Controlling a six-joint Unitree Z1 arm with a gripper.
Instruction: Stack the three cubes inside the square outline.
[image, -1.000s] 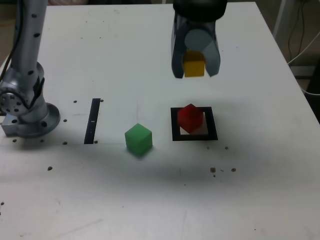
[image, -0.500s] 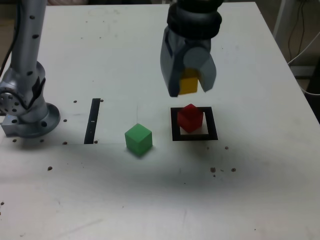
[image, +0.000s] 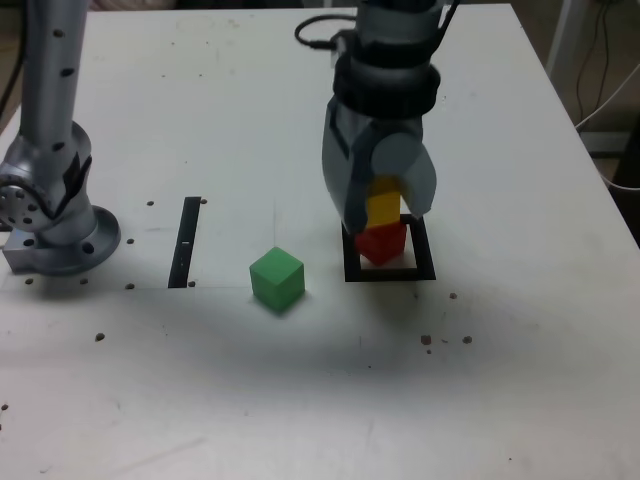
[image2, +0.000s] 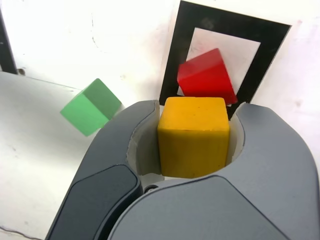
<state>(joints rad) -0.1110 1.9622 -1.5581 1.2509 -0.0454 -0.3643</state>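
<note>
Yellow cube, clenched in the pincer, hangs above red cube inside square outline.

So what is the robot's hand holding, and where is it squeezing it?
The hand holds the yellow cube, squeezed on two opposite side faces.

Yellow cube above red cube – square outline, green cube outside

Three cubes (red, yellow, green), one square outline.
</note>
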